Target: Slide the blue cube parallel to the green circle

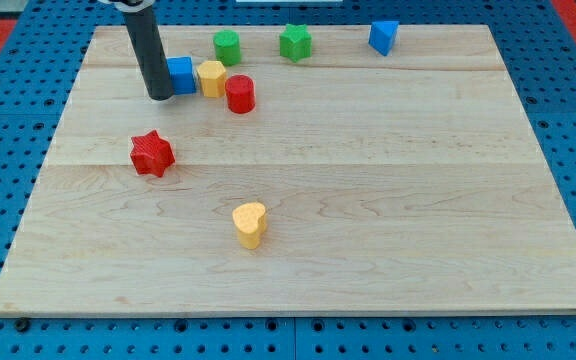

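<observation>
The blue cube (181,75) sits near the view's top left, touching a yellow block (211,78) on its right. The green circle (227,46) stands just above and to the right of them, near the top edge. My tip (159,96) rests on the board right at the blue cube's left side, touching or nearly touching it. The dark rod rises from there to the view's top.
A red cylinder (240,94) touches the yellow block's lower right. A green star-like block (294,42) and a blue block (383,36) lie along the top. A red star (152,153) sits at the left, a yellow heart (250,223) lower centre. The wooden board (418,200) lies on a blue pegboard.
</observation>
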You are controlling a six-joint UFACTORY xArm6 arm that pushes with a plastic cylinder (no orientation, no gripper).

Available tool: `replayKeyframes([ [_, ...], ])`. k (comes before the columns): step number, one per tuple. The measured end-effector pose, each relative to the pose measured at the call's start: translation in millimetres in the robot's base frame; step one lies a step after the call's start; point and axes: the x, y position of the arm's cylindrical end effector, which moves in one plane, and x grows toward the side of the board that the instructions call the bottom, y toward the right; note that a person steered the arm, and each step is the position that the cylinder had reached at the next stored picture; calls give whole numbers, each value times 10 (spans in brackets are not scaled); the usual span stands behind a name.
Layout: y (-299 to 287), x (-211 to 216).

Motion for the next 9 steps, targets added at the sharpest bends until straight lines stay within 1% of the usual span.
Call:
replayKeyframes([
  [1,136,96],
  [2,478,81],
  [3,429,-123],
  [4,248,-478],
  [5,-118,-568],
  [6,-166,-591],
  [7,23,-454],
  [8,-225,-357],
  [9,-829,-689],
])
